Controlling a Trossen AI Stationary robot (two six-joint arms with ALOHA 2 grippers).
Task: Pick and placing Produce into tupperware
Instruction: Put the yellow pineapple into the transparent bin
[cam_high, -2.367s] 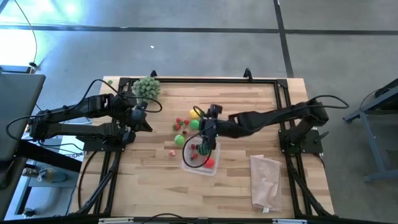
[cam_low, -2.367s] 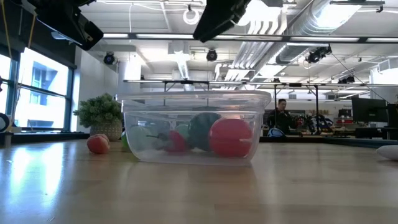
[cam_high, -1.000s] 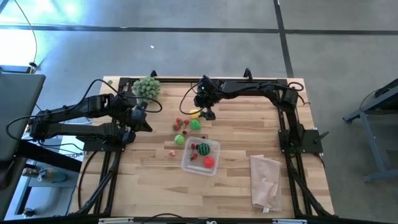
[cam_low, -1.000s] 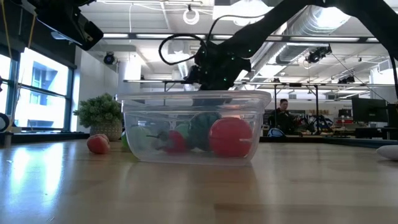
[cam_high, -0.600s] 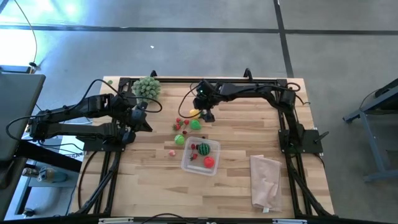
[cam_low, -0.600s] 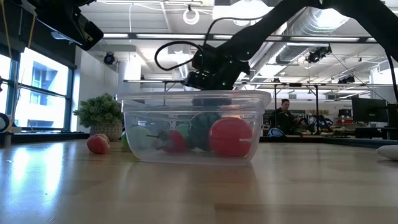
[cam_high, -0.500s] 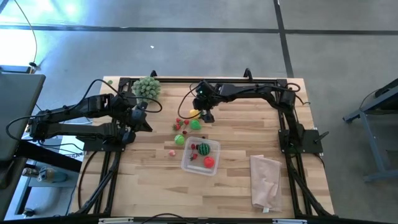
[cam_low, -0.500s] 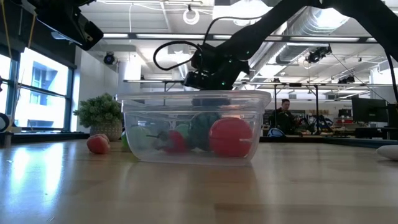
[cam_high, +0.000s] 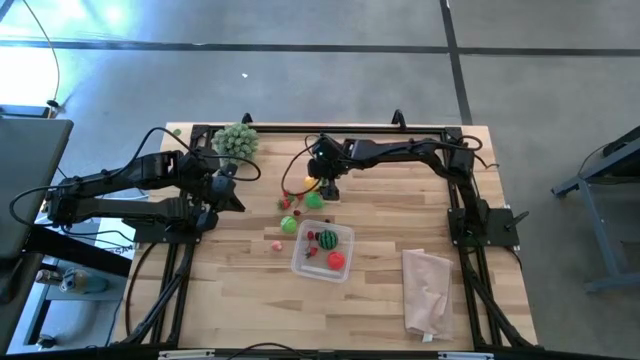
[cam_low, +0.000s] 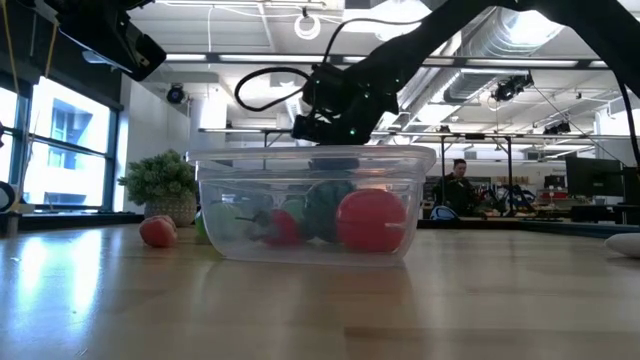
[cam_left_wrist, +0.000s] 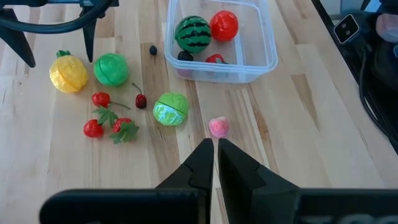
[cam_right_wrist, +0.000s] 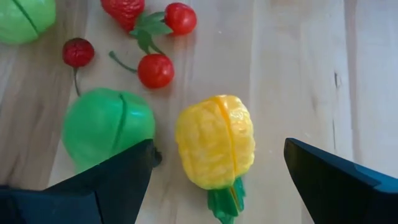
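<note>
Right gripper (cam_high: 318, 184) hangs over the loose produce at the table's middle, fingers (cam_right_wrist: 93, 186) spread wide with nothing between them. In the right wrist view the yellow fruit (cam_right_wrist: 216, 148) lies between the two fingers, untouched, green stem toward the camera. A green fruit (cam_right_wrist: 107, 128) sits just beside it, next to one finger. Near those: a cherry (cam_right_wrist: 78, 53), two red tomatoes (cam_right_wrist: 155, 70) and a strawberry (cam_right_wrist: 124, 10) with green leaves.

Left wrist view shows the same group from the other side: yellow fruit (cam_left_wrist: 68, 73), green fruit (cam_left_wrist: 111, 69), a lighter green ball (cam_left_wrist: 170, 109) and a small pink piece (cam_left_wrist: 218, 127) lying apart on the wood.

Tupperware (cam_high: 322, 251) stands nearer the table's front edge, apart from the loose pieces. Inside: striped watermelon ball (cam_left_wrist: 192, 33), red ball (cam_left_wrist: 224, 25), plus a small red piece and a small dark piece I cannot identify. Low view shows the box (cam_low: 312, 205) upright, with the right arm above and behind it.

Left gripper (cam_left_wrist: 214, 152) is clenched, empty, parked at the table's left side, well clear of the produce. Bushy ball (cam_high: 236, 140) at the far left corner. Pale cloth (cam_high: 427, 290) at the front right.
</note>
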